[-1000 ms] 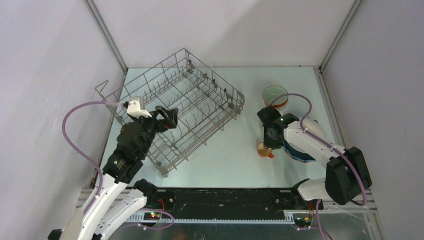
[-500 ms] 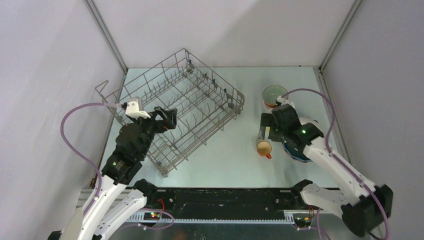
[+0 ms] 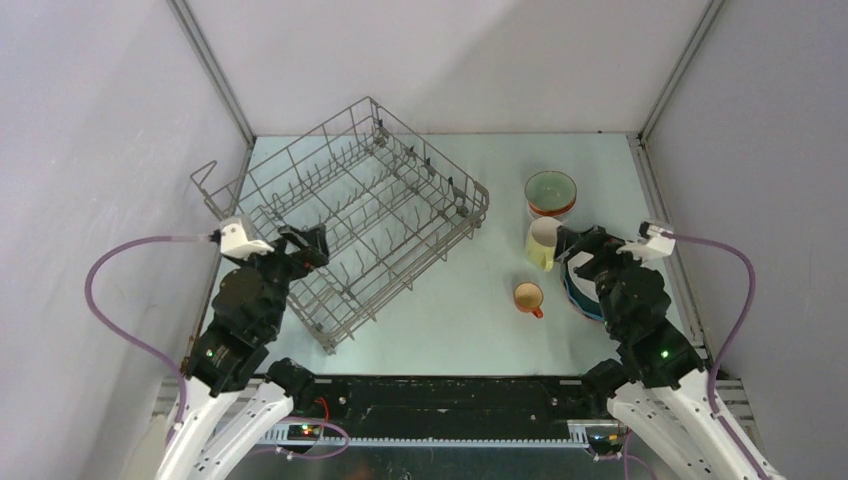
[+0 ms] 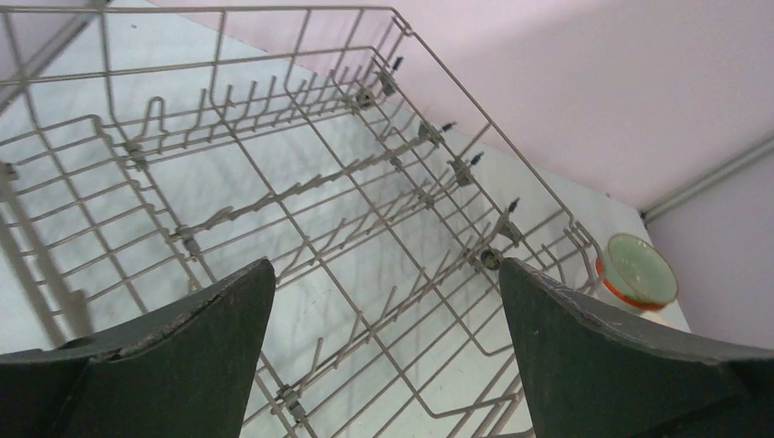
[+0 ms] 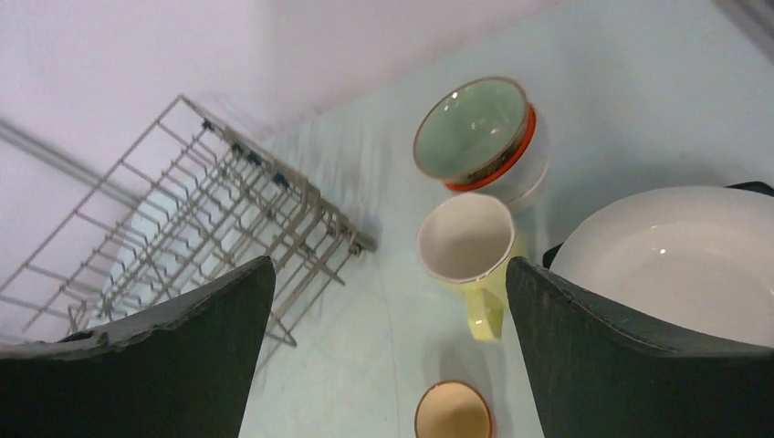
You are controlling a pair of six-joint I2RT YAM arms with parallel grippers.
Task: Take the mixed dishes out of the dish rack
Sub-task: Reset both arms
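Jaws on both arms spread, empty.
Yellow cup (image 3: 541, 245), at the rack's (image 3: 380, 200) three o'clock: likely light, brittle; pinch its rim.

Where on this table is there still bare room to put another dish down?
The widest bare patch of the pale blue table lies between the grey wire dish rack and the small orange mug. Another runs along the far edge, behind the stacked orange-rimmed bowls. It is crowded around the pale yellow cup and stacked plates.

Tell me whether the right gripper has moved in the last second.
Yes. The right gripper pulled back rightward from the small orange mug, which stayed put, toward the plates.
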